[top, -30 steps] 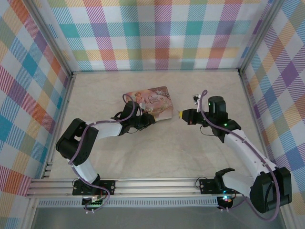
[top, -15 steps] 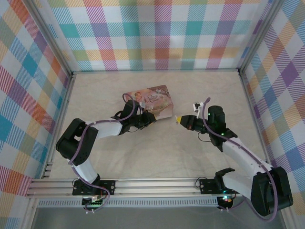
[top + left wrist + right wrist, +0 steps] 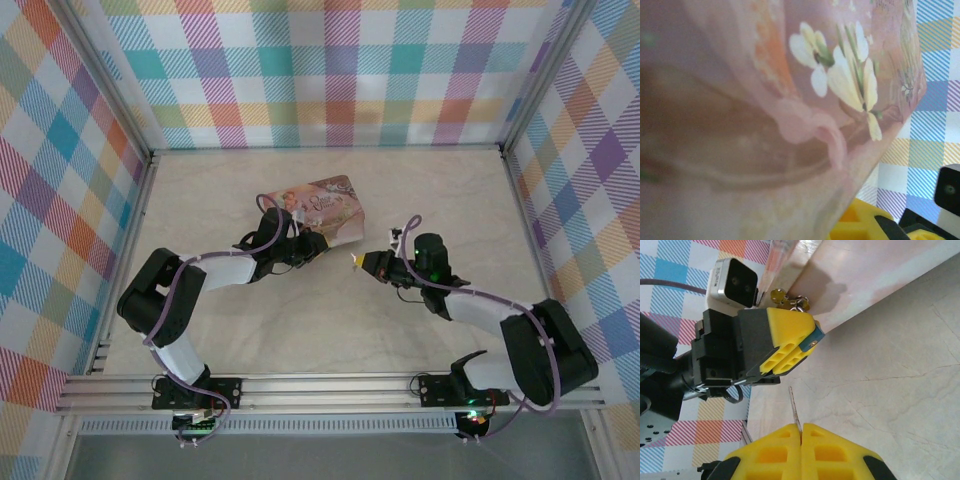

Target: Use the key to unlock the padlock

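Beside the pink tin [image 3: 325,210], your left gripper [image 3: 812,341] pinching the padlock [image 3: 816,334], right gripper [image 3: 801,429] clamped on the key [image 3: 794,405]

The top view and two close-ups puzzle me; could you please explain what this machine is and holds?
Two robot arms, left and right, are bolted at a table's near edge, each ending in two yellow fingers. The wide picture comes from a fixed camera above; the close-ups come from wrist cameras. A pink tin lies on the table. In the right wrist view, the right fingers, at the bottom, are shut on a thin key pointing toward the left fingers, closed at the tin's edge on a small blue piece, probably the padlock. The left wrist camera sits so near the tin that it blurs.
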Controlling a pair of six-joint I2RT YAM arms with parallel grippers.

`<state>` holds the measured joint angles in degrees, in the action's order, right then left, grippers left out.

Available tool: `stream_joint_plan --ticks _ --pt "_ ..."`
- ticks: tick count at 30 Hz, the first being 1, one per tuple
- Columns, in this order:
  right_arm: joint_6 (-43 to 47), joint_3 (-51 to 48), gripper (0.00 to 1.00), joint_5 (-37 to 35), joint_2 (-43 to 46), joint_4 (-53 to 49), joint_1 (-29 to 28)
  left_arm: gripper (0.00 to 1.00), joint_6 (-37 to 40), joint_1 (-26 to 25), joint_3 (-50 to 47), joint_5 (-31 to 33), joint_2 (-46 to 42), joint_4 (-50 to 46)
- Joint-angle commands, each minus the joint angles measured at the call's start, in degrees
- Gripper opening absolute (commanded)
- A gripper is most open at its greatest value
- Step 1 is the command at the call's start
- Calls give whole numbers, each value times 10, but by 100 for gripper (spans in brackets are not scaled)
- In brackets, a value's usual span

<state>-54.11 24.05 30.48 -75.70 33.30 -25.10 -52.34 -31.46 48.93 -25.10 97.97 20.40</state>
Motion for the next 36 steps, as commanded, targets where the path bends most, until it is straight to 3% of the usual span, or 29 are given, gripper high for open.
stream_joint_plan --ticks 1,15,36 --pt "-23 2 0 -4 -31 84 -13 12 -20 -4 12 -33 -19 50" --pt "-94 38 0 17 -182 236 -33 12 -30 -3 8 -39 -21 74" --pt "-139 67 0 20 -236 297 -35 12 -44 -2 -8 -48 -19 113"
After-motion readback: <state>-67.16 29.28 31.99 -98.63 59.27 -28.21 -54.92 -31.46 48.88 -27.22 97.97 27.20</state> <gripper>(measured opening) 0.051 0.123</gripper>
